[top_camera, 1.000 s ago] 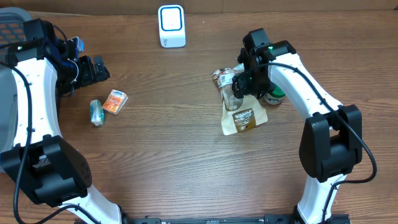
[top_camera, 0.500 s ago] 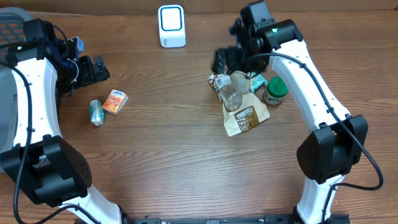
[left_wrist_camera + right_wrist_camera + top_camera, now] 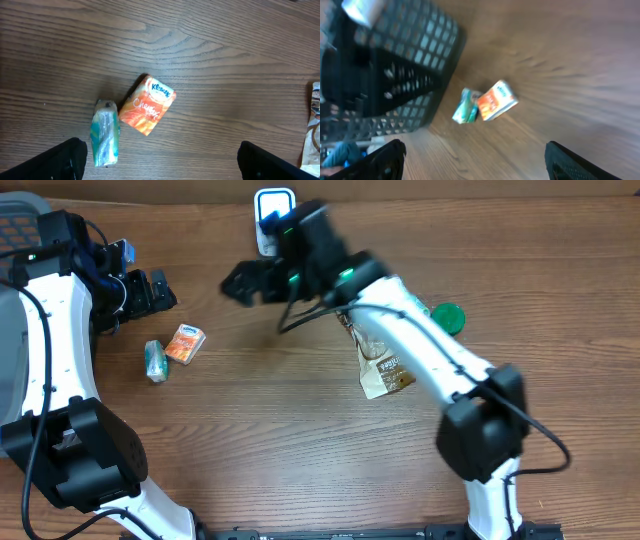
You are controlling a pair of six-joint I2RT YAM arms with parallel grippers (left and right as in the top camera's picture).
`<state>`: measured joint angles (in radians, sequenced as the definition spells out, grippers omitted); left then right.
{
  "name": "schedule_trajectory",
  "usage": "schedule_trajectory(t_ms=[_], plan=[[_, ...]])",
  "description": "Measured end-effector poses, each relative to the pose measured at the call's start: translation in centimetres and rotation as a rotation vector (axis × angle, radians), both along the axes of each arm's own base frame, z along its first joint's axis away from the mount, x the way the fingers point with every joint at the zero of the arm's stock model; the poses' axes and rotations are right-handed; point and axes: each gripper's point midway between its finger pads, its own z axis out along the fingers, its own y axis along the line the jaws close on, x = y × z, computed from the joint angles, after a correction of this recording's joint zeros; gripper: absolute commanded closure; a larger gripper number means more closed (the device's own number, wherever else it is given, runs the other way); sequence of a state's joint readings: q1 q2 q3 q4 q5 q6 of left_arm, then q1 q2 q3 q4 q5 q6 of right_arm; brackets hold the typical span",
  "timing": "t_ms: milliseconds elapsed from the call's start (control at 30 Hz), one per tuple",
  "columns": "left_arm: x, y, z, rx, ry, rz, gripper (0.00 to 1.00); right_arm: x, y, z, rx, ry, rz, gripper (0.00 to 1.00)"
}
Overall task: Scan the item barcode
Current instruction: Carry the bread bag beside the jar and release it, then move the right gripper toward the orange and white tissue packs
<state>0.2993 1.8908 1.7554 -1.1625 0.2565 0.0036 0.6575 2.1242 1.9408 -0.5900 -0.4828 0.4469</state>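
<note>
**Figure: the scanning task at an early stage, no item yet in hand.** The right gripper [image 3: 477, 157] hung over the middle of the table [image 3: 300, 460], between the scanner [image 3: 268, 202] at the far edge and the goods on the left. Its fingers stood wide apart with nothing between them. Its own camera view was smeared by motion. That view showed an orange tissue pack [image 3: 147, 105] and a teal packet [image 3: 105, 132] lying side by side, just touching, beside a black mesh basket [image 3: 410, 55].

The left gripper [image 3: 165, 159] hovered above the same two packs, fully spread and likewise empty.

On the right side of the table a brown pouch [image 3: 388, 373] lay flat, with a green-lidded jar [image 3: 447, 315] near it. Neither gripper was touching them.

Which article was meant for scanning could not be told. All four lay on the wood, well apart from the scanner, and none faced its window.

Judged from this layout, the current scan had not begun. Picking an item, lifting it, carrying it to the scanner and presenting its barcode all remained to be done. The right arm's position suggested that the tissue pack or the teal packet would be chosen.
</note>
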Motion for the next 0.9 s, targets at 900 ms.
schedule_trajectory(t_ms=[900], plan=[[0.4, 0.4, 1.6, 0.022, -0.02, 0.009, 0.21, -3.1, 8.5, -11.6, -0.061, 0.083, -0.024, 0.4]])
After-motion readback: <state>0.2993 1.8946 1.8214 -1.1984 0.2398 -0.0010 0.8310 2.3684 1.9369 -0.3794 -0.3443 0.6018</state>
